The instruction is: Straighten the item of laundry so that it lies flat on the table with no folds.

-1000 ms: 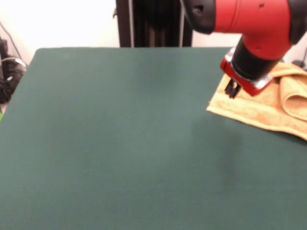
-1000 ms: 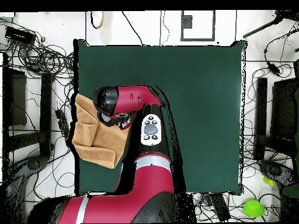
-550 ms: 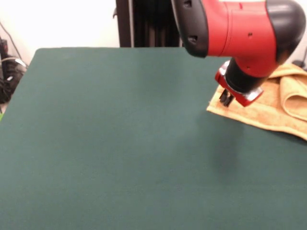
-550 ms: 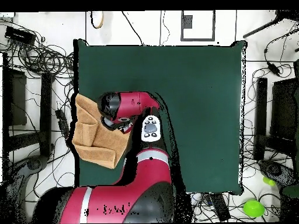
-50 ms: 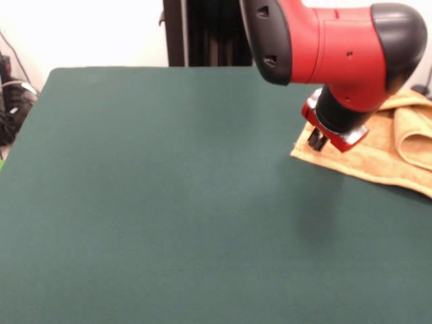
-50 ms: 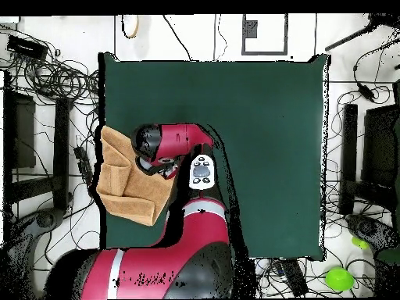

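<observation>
Front view: hand (image 5: 316, 140) at folded towel's (image 5: 378, 152) corner, opening unclear.

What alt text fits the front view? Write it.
A red and black robot arm holds its end effector low over the near corner of a folded orange-tan hand towel, which lies at the right edge of a dark green table.

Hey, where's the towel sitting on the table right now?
In the front view the towel lies folded at the right edge of the green table, just under the gripper. In the overhead view it sits at the table's left edge, partly overhanging.
</observation>
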Action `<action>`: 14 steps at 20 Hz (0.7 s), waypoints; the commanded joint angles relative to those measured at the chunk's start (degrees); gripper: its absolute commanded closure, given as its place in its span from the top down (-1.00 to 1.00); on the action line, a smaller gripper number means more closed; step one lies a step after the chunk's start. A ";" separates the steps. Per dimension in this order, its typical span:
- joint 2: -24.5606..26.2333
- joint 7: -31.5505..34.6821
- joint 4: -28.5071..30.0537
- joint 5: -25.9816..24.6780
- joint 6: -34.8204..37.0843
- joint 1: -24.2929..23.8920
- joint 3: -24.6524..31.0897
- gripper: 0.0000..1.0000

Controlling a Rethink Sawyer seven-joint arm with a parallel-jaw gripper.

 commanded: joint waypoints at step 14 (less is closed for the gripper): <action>6.42 -2.03 -1.47 -7.46 -2.10 2.45 -1.04 -1.00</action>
